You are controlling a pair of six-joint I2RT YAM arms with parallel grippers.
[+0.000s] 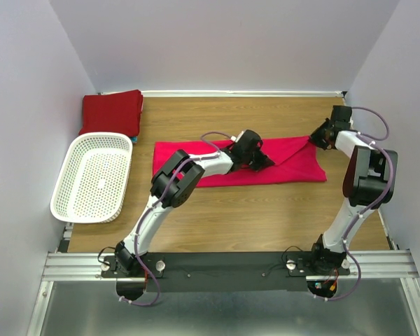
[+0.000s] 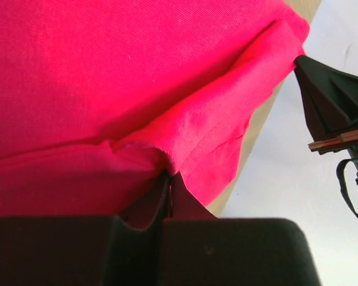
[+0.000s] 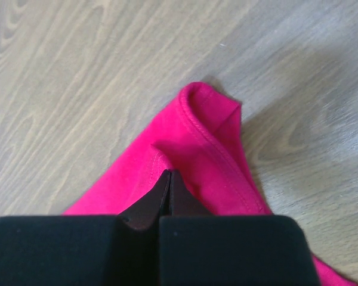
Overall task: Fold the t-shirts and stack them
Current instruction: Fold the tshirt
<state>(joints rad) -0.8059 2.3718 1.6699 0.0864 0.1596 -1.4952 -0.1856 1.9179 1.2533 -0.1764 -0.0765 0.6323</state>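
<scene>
Left pincer (image 2: 170,179) is clamped shut on a raised fold of the crimson-pink t-shirt (image 1: 294,168) abt mid-length, and the right pincer (image 3: 169,176) is pinched shut on its far-right corner. Shirt lies mid-desk (image 1: 266,224), long axis left-right, parallel w/ the far edge, so both grips sit on its right half and the free end points left. Folding probably means bringing the held cloth toward the front; the darker red t-shirt (image 1: 112,112) waits folded at the far-left corner.
</scene>
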